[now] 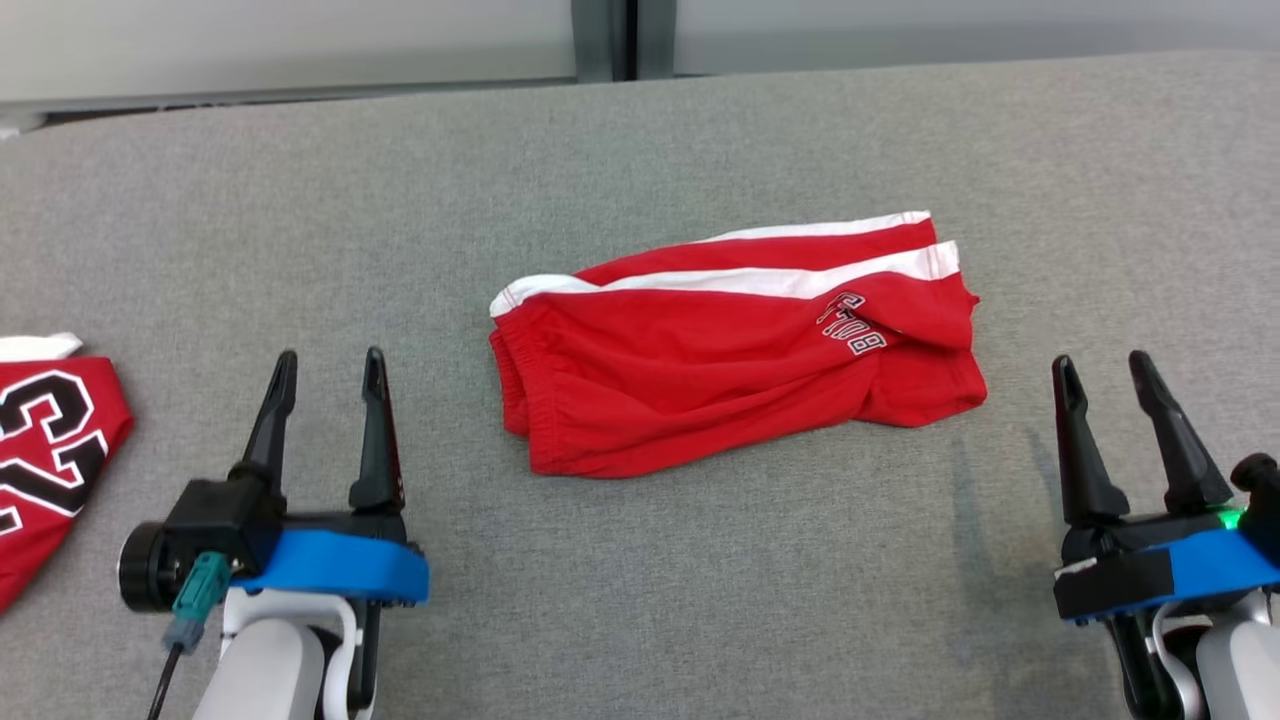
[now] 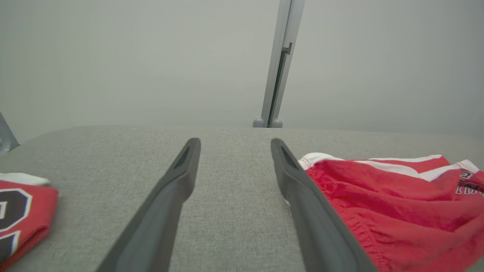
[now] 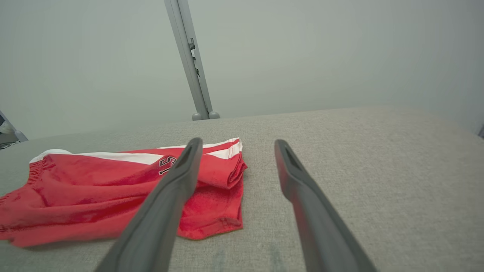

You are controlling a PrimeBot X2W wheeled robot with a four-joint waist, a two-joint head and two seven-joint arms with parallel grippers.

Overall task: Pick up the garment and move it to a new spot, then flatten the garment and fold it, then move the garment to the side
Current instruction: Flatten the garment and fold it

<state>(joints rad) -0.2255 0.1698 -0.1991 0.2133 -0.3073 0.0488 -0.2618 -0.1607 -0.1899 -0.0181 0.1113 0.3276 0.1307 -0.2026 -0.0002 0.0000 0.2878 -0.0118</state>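
Both jaws are held wide apart and empty: left gripper [image 1: 331, 354] at near left, right gripper [image 1: 1101, 360] at near right. Between them, slightly farther, red shorts [image 1: 720, 380] are laid folded on the grey table [image 1: 700, 560]; a jersey [image 1: 50, 440] is seen at the left edge.

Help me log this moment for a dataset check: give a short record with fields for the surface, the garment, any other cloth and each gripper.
surface: grey fabric surface
garment: red shorts with white stripes, lying loosely doubled over and wrinkled at the centre, waistband toward the robot's left
other cloth: red jersey with a number, at the far left edge
left gripper: open, empty, apart from the shorts
right gripper: open, empty, apart from the shorts
contact: nothing held
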